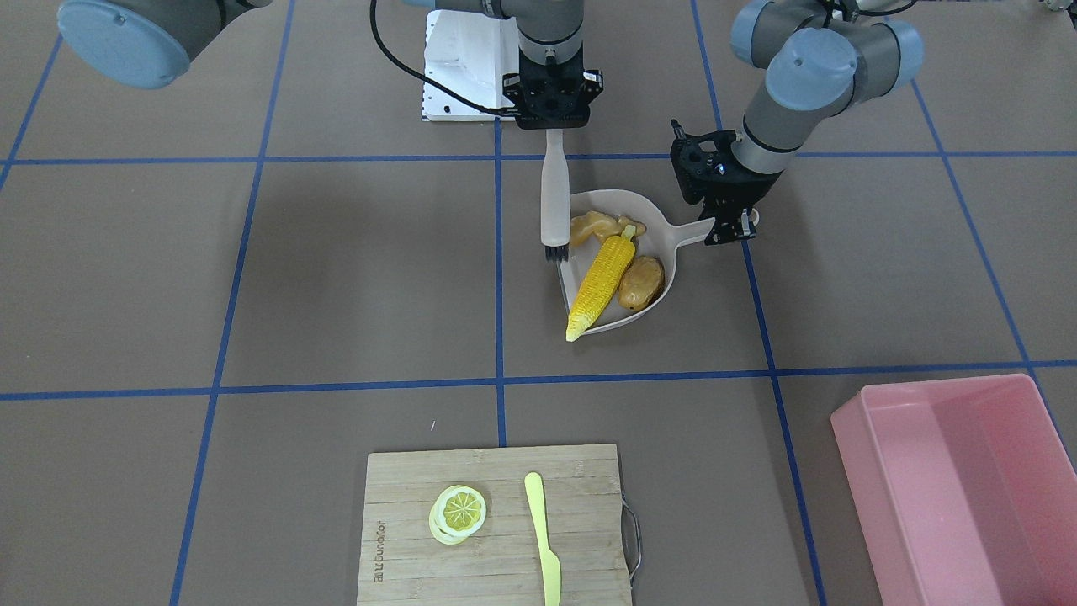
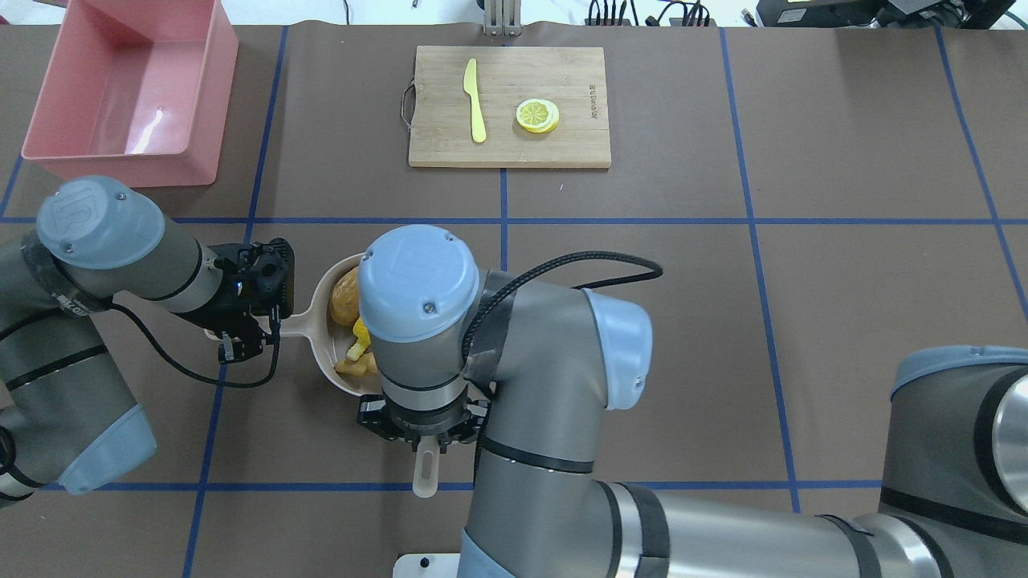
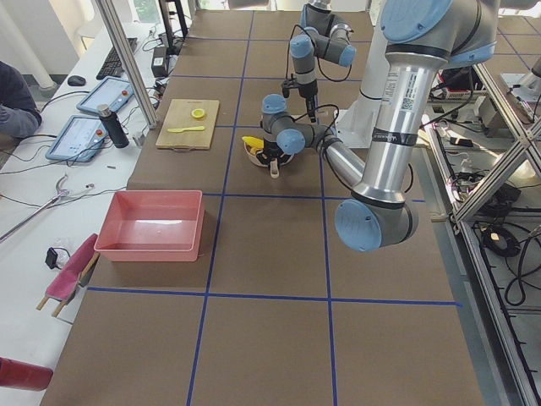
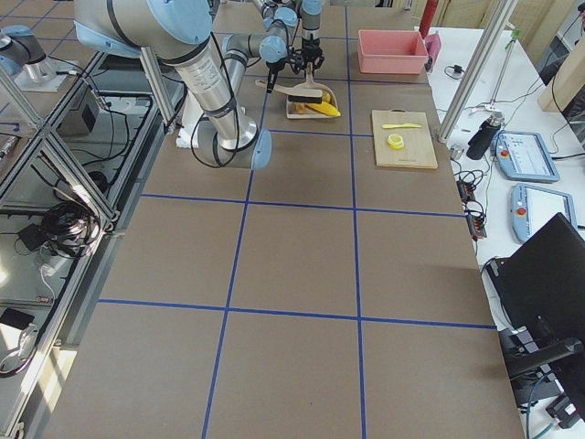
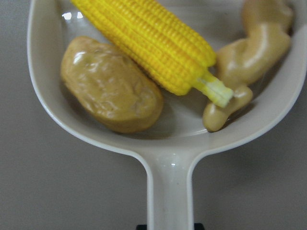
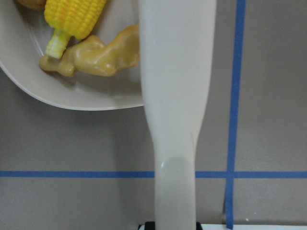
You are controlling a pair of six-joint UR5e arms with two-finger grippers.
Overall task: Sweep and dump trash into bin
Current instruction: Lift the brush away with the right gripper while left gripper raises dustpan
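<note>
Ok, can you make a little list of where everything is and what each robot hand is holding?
dustpan: on the table, holding all three toy foods
inside it: corn cob, potato, ginger root
left gripper: shut on the dustpan handle
right gripper: shut on the brush, bristles at the pan's edge
pink bin: empty

one corn (image 1: 602,278), one potato (image 1: 641,282), one ginger (image 1: 593,225), one bin (image 1: 925,396)

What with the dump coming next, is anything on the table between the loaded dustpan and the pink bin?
Nothing visible does. Only bare table lies between the dustpan, held by its handle in the left gripper, and the bin. The cutting board sits off to the side of that path.
</note>
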